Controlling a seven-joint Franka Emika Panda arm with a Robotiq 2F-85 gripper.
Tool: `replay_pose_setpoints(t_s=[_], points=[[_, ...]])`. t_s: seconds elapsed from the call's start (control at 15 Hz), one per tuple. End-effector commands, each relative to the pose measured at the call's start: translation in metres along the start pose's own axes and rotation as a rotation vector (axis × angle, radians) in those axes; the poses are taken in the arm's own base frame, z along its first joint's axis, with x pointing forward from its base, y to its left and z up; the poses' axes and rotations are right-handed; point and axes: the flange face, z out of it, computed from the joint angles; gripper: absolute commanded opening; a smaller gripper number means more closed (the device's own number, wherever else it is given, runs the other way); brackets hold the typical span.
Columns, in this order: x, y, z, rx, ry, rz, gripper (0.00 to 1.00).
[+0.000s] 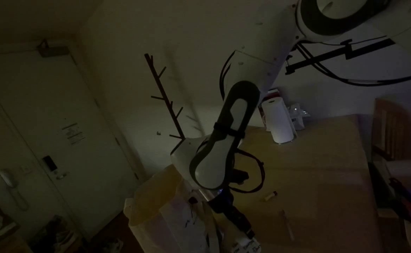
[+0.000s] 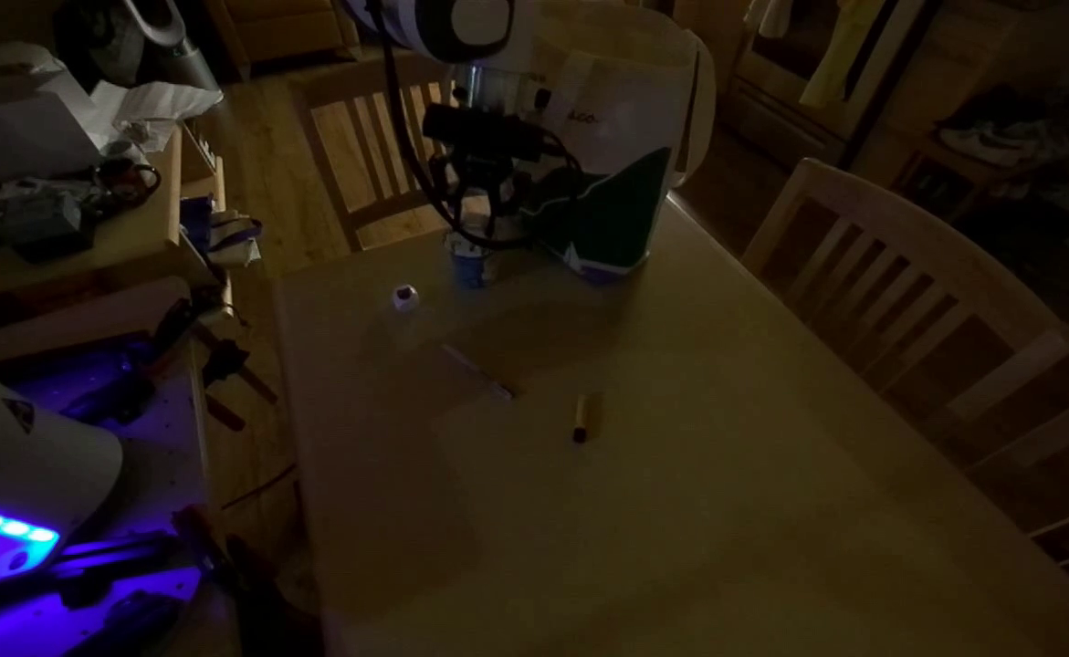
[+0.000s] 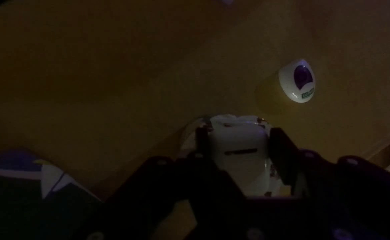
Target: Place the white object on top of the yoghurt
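We observed the gripper (image 3: 239, 133) with its jaws pinching the slotted white object (image 3: 243, 165) over the yoghurt (image 2: 471, 265); whether these two touched, we could not tell. A purple-marked white piece (image 3: 297, 81) lay nearby.

There's the white object (image 3: 243, 170), 1 dark slit across its face, right over the yoghurt (image 2: 469, 267)! And that's upright, near the table's (image 2: 680, 511) edge, mottled above, blue below; whether the 2 touch, too dim to tell.

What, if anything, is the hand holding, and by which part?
The white object, it seems: the hand grips it by two opposite sides.
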Motion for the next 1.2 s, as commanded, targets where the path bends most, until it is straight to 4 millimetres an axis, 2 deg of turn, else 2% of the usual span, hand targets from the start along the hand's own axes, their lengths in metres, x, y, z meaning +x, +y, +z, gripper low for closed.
replay_pose_setpoints(t_s=[0.0, 0.33, 0.4, 0.47, 0.53, 0.73, 0.87, 1.13], points=[[0.005, -0.006, 0.001, 0.028, 0.032, -0.087, 0.23], [0.006, -0.014, 0.010, 0.057, 0.061, -0.123, 0.23], [0.005, -0.015, 0.012, 0.061, 0.065, -0.118, 0.73], [0.004, -0.014, 0.014, 0.064, 0.068, -0.113, 0.73], [0.002, -0.015, 0.015, 0.062, 0.070, -0.103, 0.78], [-0.002, -0.014, 0.018, 0.043, 0.078, -0.089, 0.98], [-0.007, -0.014, 0.016, 0.022, 0.079, -0.060, 1.00], [-0.030, -0.010, 0.000, -0.058, 0.061, 0.159, 1.00]])
